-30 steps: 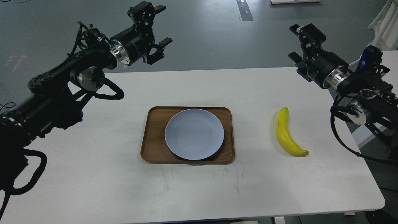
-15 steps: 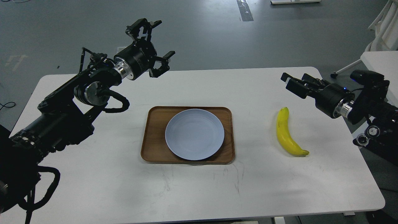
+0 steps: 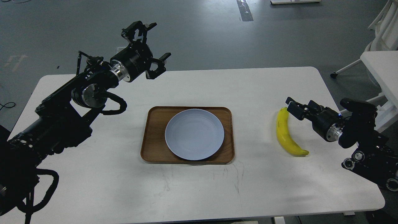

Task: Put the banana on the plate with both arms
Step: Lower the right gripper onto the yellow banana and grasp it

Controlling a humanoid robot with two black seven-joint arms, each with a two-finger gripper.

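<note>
The yellow banana (image 3: 284,133) lies on the white table (image 3: 93,174), right of the tray, with its dark tip toward the front. The pale blue-grey plate (image 3: 194,133) sits empty on the brown wooden tray (image 3: 153,137) at the table's middle. My right gripper (image 3: 301,107) is low over the table, just right of the banana's far end, jaws apart and empty. My left gripper (image 3: 159,41) is open and empty, raised high above the table's far left edge, well away from plate and banana.
A second white table (image 3: 381,67) and white chair legs (image 3: 351,67) stand off the right side. The table's right edge runs just behind my right arm.
My right arm has dropped from high at the far right down toward the banana's far end. My left arm lowered and turned, then shifted slightly left. Banana and plate have not moved.
</note>
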